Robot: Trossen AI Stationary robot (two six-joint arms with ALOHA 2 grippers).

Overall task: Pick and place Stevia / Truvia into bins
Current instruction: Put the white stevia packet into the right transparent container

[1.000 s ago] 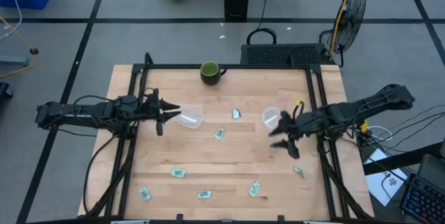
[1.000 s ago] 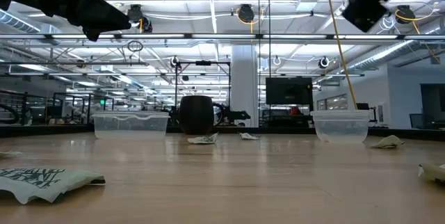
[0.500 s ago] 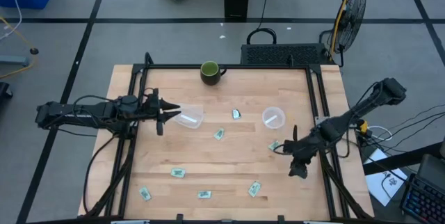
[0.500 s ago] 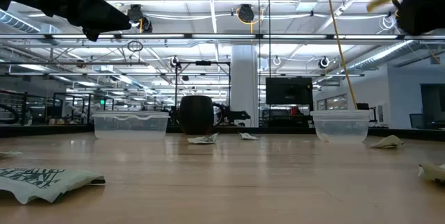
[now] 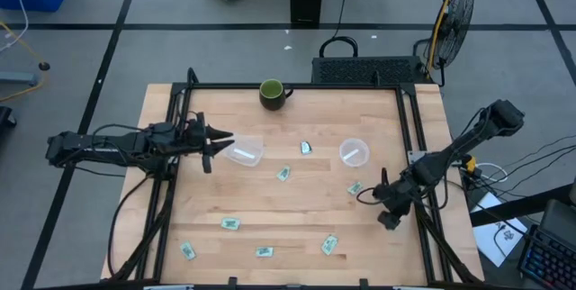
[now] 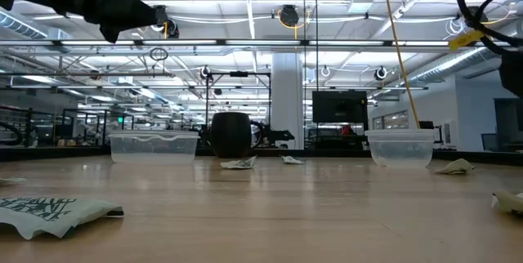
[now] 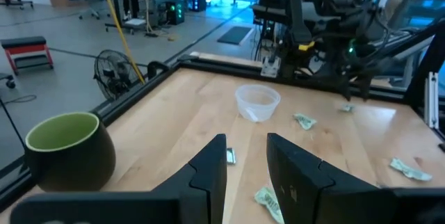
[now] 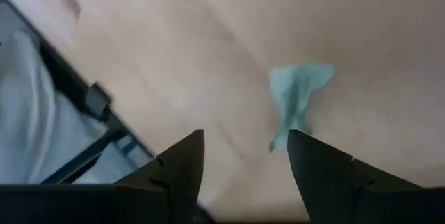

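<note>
Fingers of my right gripper [image 8: 243, 158] spread open, empty, above a crumpled sachet [image 8: 297, 92] lying just ahead between them; left gripper [image 5: 212, 143] waits by the tub [image 5: 245, 153], slightly parted.

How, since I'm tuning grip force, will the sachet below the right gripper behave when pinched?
Probably floppy: the sachet looks creased and bent. Likely very light, so the open right gripper may slide it on the smooth table.
</note>
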